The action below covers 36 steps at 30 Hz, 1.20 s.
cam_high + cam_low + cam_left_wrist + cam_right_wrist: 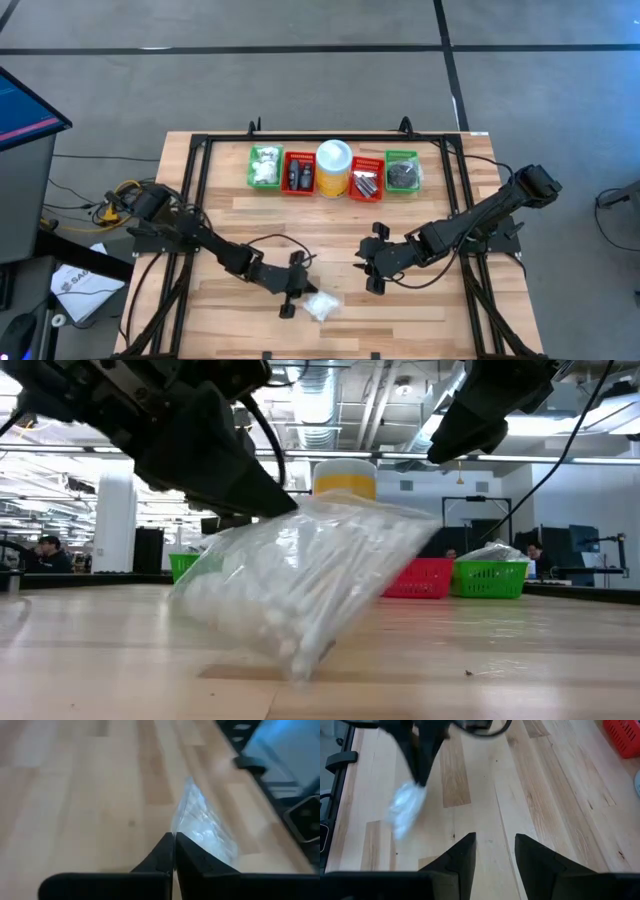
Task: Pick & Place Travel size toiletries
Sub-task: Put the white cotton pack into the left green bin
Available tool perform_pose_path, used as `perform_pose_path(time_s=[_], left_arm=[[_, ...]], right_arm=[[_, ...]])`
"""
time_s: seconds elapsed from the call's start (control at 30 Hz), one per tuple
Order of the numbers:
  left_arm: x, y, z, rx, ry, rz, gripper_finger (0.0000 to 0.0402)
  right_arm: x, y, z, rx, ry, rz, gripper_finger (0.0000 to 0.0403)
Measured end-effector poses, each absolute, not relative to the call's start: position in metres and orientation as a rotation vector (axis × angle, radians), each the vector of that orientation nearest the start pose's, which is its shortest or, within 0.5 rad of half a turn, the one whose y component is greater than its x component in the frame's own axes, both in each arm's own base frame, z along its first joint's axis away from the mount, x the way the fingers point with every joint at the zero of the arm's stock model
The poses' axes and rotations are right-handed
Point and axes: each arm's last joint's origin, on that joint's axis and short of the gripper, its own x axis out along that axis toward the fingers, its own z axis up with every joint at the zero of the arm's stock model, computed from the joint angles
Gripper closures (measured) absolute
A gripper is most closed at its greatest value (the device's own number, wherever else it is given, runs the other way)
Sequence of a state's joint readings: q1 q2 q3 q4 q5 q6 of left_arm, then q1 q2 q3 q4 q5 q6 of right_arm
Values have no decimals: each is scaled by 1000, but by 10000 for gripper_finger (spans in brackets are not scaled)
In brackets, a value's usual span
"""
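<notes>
high: left gripper (291, 297) beside clear bag of white swabs (322, 306) near the bench's front edge | low: bag tilted, one corner on the wood | left wrist: fingers pinched on bag's edge | right wrist: right gripper (494, 851) parted, empty

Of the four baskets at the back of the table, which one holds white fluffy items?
The green basket at the left end of the row, left of the yellow canister; the two red baskets and the other green basket hold dark items.

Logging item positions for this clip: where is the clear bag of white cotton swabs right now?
In the high view the clear bag of white cotton swabs sits near the table's front edge, left of centre, pinched at one corner by the left pincer, far from the baskets.
</notes>
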State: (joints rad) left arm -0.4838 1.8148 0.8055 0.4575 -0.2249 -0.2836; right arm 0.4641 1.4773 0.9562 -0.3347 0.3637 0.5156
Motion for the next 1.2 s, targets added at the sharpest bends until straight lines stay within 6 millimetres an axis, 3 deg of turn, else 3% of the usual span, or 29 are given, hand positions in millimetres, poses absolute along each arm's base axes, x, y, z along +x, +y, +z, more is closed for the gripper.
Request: perform_pose_path(time_s=[0.3,0.6,0.8,1.2], left_arm=[[284,-147,176,20,554,37,401],[251,-122,213,92,453,218,401],[221,-102,216,97,391,329,401],[173,-68,203,113,295,548,401]], right_arm=[[273,125,225,144,779,-108,275],[273,125,225,145,778,-108,275],[273,125,225,145,778,-108,275],[273,125,225,146,773,-106,275]])
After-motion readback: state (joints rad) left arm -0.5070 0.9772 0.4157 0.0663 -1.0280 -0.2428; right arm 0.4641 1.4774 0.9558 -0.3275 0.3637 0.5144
